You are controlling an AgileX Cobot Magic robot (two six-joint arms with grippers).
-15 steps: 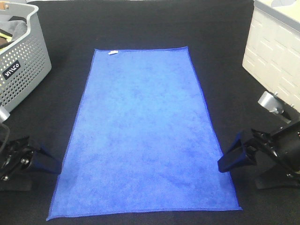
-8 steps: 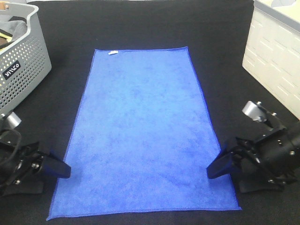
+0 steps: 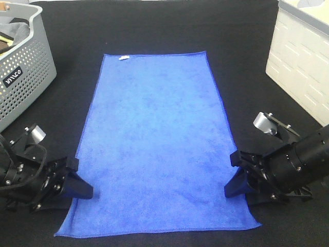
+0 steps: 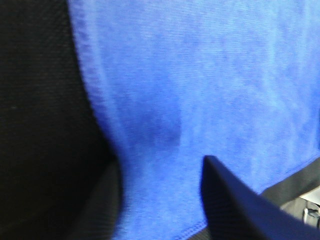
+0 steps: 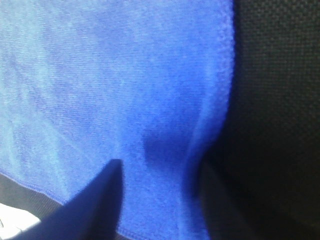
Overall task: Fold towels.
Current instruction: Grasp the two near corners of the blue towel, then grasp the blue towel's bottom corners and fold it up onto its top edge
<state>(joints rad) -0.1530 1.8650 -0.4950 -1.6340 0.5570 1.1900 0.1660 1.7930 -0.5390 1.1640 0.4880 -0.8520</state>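
Royal-blue towel [image 3: 154, 139] spread flat on black table [image 3: 154, 31], stretching between the two grippers, no fold made yet. Left gripper [image 3: 82, 180] down at one long edge, jaws apart astride the hem, nothing pinched. Right gripper [image 3: 231, 175] likewise half open and closing astride the opposite edge. By appearances, first grasp only beginning; all folding left to do.

A black cloth-covered worktop [image 3: 154, 31] carries a grey perforated basket [image 3: 25, 72] far left and a white panelled cabinet [image 3: 300, 56] far right.
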